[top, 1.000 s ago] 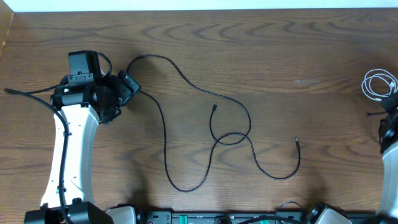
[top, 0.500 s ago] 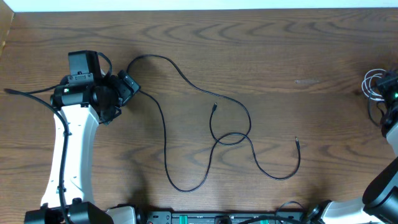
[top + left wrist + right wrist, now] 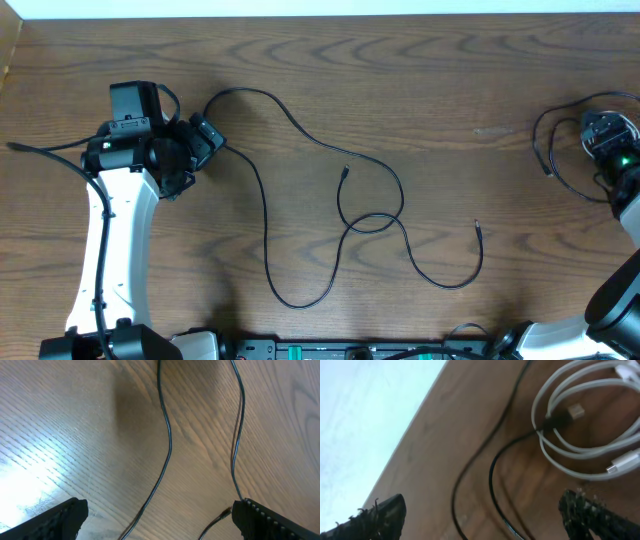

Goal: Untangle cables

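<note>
Right claw (image 3: 485,512) moved over white cord (image 3: 580,451) at right edge of table (image 3: 420,80), now wide, empty. Black cord (image 3: 490,472) threads that coil. Left claw (image 3: 160,515) wide above long black cable (image 3: 264,215). Next probably: pinch white, pull clear.

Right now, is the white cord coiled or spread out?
Coiled. The right wrist view shows the white cord lying in several overlapping loops.

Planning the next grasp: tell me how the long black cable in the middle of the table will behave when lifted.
Probably floppy: the black cable lies in loose curves, so it should sag beside a grasp. Likely light, being thin. Where it crosses itself, the loop may drag along.
</note>
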Robot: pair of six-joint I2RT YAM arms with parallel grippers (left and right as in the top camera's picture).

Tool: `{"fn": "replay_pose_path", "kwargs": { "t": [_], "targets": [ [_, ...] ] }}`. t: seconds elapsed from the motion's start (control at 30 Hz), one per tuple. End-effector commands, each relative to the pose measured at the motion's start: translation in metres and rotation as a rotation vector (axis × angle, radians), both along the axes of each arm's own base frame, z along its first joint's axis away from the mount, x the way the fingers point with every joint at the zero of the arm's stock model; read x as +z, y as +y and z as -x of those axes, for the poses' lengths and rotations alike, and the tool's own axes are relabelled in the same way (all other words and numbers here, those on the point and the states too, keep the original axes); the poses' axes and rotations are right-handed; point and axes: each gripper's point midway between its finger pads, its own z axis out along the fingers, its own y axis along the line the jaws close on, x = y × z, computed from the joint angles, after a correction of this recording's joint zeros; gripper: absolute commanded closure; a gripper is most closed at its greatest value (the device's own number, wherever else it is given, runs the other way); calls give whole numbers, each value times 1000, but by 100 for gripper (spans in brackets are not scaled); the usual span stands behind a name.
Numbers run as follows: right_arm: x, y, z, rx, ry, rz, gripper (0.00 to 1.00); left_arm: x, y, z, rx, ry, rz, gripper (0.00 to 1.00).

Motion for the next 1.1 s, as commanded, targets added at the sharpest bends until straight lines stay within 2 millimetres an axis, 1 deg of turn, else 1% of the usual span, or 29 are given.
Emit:
{"fn": "replay_pose_path", "kwargs": {
  "t": [0.0, 0.03, 0.13, 0.27, 0.4, 0.47, 0.5, 0.6, 0.63, 0.67, 0.73, 0.77, 0.87, 0.93, 0.97, 1.0, 1.07],
  "targets": [
    [-8, 2, 1, 19, 35, 13, 6, 0, 1, -1, 7, 2, 3, 2],
    [-11, 6, 2, 26, 49, 2, 6, 0, 1, -1, 6, 2, 3, 2],
    [-18, 29, -1, 75, 84, -24, 9, 0, 1, -1, 6, 2, 3, 2],
    [-26, 69, -6, 163, 131, -48, 10, 0, 1, -1, 6, 2, 3, 2],
    [-32, 120, -12, 278, 166, -58, 9, 0, 1, -1, 6, 2, 3, 2],
    [-37, 147, -11, 339, 196, -68, 7, 0, 1, -1, 6, 2, 3, 2],
    [-40, 160, -9, 369, 217, -75, 7, 0, 1, -1, 7, 2, 3, 2],
    [-50, 201, 5, 460, 296, -99, 13, 0, 1, -1, 7, 2, 3, 2],
    [-54, 214, 11, 488, 326, -107, 18, 0, 1, -1, 6, 2, 3, 2],
    [-58, 226, 18, 515, 360, -115, 29, 0, 1, -1, 6, 2, 3, 2],
    [-66, 248, 32, 567, 423, -118, 44, 0, 1, -1, 7, 2, 3, 2],
    [-68, 258, 38, 592, 444, -113, 54, 0, 1, -1, 7, 2, 3, 2],
    [-74, 289, 56, 677, 500, -111, 70, 0, 1, -1, 6, 2, 3, 2],
    [-75, 305, 65, 733, 520, -96, 82, 0, 1, -1, 6, 2, 3, 2],
    [-75, 314, 70, 783, 520, -87, 91, 0, 1, -1, 7, 2, 3, 2],
    [-74, 323, 76, 841, 513, -79, 97, 0, 1, -1, 6, 2, 3, 2],
    [-71, 331, 84, 889, 523, -85, 98, 0, 1, -1, 6, 2, 3, 2]
  ]
}}
